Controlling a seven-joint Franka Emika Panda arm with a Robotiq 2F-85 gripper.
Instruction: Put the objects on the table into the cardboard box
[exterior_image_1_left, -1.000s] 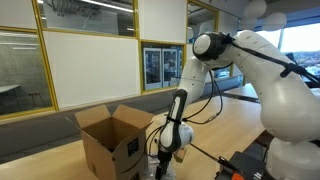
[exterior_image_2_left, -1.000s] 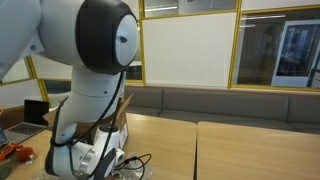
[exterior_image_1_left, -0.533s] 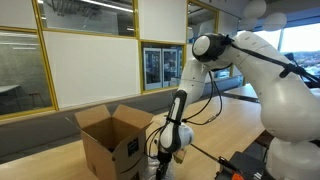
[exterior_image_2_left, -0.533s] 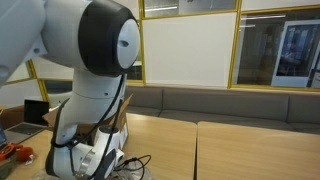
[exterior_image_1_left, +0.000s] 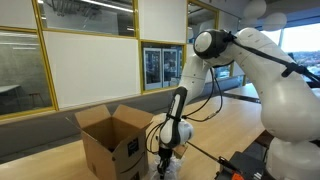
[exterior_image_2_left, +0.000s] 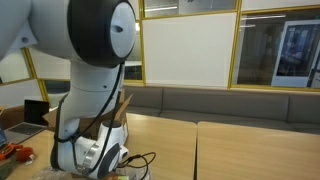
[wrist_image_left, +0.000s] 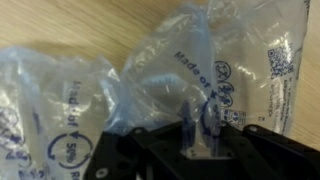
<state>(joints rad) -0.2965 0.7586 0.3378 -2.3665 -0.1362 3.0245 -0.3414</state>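
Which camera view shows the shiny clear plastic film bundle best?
The wrist view: the shiny clear plastic film bundle fills most of the picture, and its blue print shows. In both exterior views it lies low beside the white robot arm, too small and too hidden to make out.

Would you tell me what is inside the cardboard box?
The open box shows only its inner walls; the near walls hide its floor, so any contents are unseen.
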